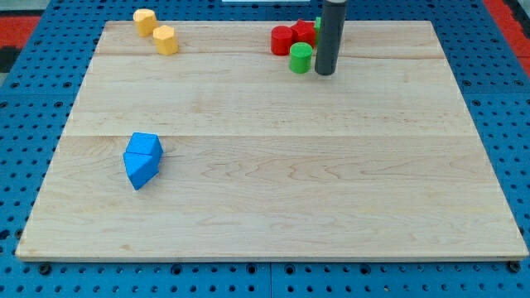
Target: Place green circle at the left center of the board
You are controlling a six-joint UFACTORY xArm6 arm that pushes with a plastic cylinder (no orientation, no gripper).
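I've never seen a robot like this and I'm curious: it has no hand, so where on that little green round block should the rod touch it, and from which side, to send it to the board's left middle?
My tip can only push. I'd likely press the green circle on its right side, slightly toward the view's top; my tip already sits to its right. Its round wall can slip aside, so the push should aim through its middle. The red blocks sit just above it.

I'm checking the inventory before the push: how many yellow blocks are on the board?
2. One yellow block sits at the view's top left corner of the board; the other yellow block lies just right and below it, close by. None seems hidden.
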